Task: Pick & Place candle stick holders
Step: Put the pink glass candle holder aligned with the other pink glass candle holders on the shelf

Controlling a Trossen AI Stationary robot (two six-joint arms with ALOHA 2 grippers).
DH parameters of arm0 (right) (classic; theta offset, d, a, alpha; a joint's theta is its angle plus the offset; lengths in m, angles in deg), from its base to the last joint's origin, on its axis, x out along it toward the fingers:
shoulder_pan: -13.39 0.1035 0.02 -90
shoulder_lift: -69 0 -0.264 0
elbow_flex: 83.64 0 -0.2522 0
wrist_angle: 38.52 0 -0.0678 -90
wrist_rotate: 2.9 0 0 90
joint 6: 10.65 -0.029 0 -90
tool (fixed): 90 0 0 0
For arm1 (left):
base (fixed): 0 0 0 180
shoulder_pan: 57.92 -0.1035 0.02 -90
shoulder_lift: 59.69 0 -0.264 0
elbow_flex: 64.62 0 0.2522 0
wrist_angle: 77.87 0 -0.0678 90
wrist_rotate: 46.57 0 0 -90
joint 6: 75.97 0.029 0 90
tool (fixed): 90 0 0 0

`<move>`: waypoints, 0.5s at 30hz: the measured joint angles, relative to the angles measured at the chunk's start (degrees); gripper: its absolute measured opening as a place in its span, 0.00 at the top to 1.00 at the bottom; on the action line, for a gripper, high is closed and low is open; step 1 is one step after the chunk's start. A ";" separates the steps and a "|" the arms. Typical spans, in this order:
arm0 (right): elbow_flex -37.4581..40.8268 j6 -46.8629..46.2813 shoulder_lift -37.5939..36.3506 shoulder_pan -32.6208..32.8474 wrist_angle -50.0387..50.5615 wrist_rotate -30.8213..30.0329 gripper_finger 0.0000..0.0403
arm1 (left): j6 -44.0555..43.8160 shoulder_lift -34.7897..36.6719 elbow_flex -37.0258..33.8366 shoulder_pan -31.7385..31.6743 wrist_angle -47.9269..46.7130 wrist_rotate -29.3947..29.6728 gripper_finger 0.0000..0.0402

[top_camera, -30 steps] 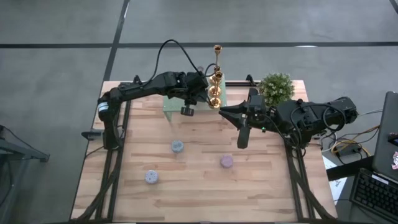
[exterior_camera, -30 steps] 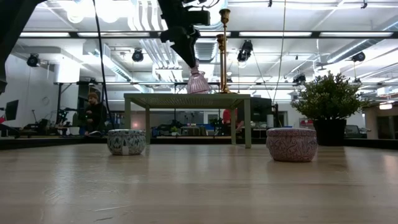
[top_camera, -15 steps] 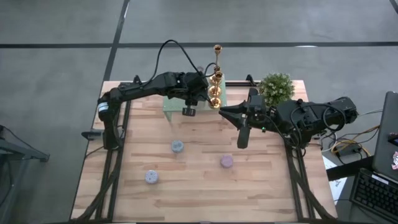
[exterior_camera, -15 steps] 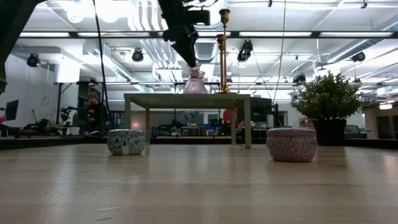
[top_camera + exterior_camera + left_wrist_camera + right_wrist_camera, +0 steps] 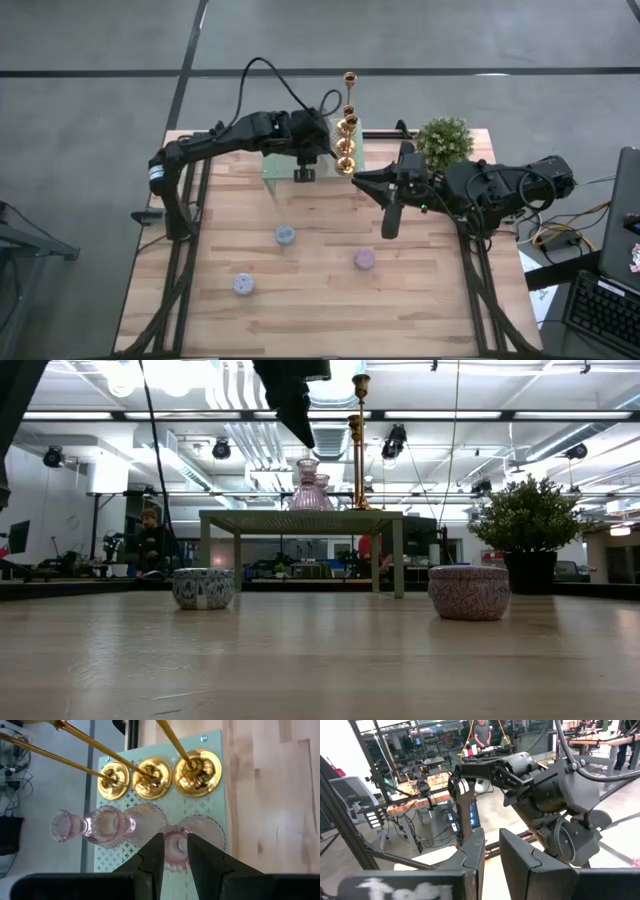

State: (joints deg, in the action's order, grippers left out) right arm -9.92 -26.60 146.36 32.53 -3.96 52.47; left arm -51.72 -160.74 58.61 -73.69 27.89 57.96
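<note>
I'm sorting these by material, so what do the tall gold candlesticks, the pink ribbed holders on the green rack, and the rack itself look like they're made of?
The gold candlesticks look like polished metal, perhaps brass: mirror-bright bases with sharp reflections. The pink ribbed holders seem to be tinted glass: translucent, with the rack's pattern showing through. The green rack looks like painted perforated sheet metal, matte, with cross-shaped cutouts and a corner screw, though plastic can't be ruled out.

Pale wooden plank table [image 5: 440,300] and the things resting on it

A pale green mesh rack [image 5: 275,170] stands at the table's far edge; a bushy green potted plant [image 5: 444,140] sits well to its right. Nearer than the rack lie three small squat round holders: a blue-patterned one [image 5: 285,235] closest to it, a mauve one [image 5: 364,260] right of that, another blue one [image 5: 244,285] nearest the front.
</note>
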 joint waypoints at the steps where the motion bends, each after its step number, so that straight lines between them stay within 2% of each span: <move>1: 0.04 0.09 0.02 0.00 0.02 0.00 0.87 | -0.02 0.00 0.00 0.00 -0.13 0.00 0.78; 6: 0.07 0.07 0.07 0.00 0.01 0.02 0.87 | -2.97 0.18 0.00 -0.12 -6.06 1.06 0.78; 11: 0.07 -0.10 0.07 0.00 0.01 0.07 0.87 | -5.47 0.22 -0.12 -0.62 -6.20 1.37 0.78; 15: 0.07 -0.10 0.07 0.11 0.02 0.09 0.87 | -9.66 0.23 -0.66 -1.12 -9.23 5.19 0.79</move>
State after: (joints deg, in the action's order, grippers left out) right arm -9.85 -26.70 146.43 32.64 -3.94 52.56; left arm -61.38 -160.51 57.95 -74.81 18.66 63.14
